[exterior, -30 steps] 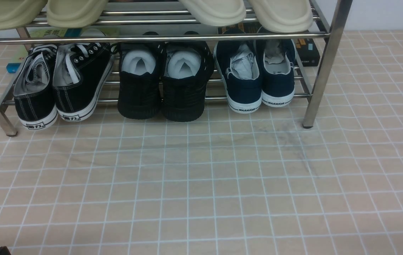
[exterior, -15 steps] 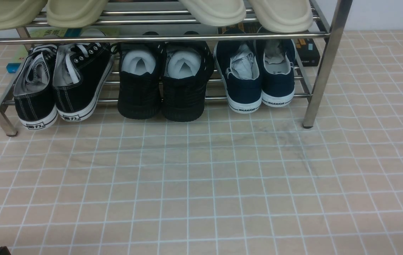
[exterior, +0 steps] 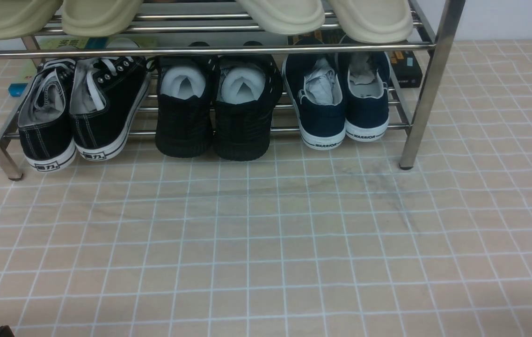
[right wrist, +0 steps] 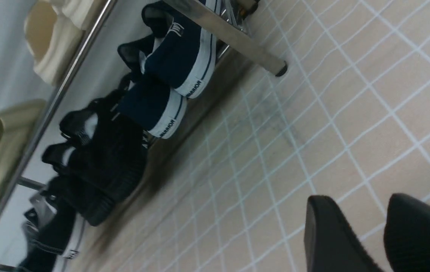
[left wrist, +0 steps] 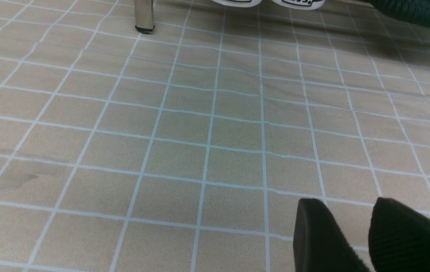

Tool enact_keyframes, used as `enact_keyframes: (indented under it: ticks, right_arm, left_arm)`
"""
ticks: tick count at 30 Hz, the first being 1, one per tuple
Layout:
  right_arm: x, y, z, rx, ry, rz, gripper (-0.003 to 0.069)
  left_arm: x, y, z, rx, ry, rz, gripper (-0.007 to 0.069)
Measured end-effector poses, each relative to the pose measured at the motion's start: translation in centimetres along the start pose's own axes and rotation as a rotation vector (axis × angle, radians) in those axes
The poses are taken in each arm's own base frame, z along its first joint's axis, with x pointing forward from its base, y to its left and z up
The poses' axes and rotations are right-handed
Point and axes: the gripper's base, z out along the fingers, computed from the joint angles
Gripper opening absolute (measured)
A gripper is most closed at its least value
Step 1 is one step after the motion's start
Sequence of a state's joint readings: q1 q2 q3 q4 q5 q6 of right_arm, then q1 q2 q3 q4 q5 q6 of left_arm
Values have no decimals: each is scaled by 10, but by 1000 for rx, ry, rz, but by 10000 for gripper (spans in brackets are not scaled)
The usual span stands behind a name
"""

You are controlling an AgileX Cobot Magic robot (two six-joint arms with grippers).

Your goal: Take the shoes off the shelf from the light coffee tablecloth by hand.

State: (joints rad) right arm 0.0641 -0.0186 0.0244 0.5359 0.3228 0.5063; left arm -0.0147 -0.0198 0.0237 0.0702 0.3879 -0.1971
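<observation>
Shoes are seen untouched on the lower tier of the shelf, none removed yet, while the left gripper and the right gripper are held slightly spread, empty, over the light coffee tablecloth.

Front view high, toward the shelf; 2 wrist views low over the tablecloth, likewise.
</observation>
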Motion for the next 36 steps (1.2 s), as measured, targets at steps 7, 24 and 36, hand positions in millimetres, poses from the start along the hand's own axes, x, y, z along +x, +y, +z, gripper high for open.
enact_keyframes:
  ticks: [7, 24, 36]
  right_arm:
    - [1, 2, 0, -17, 10, 65, 237]
    - [-71, 135, 16, 10, 249, -637, -2]
    - [-42, 174, 153, -65, 1092, -647, 3]
  left_arm:
    - [0, 0, 0, 0, 0, 0, 240]
    - [0, 0, 0, 0, 0, 0, 240]
    - [0, 0, 0, 0, 0, 0, 240]
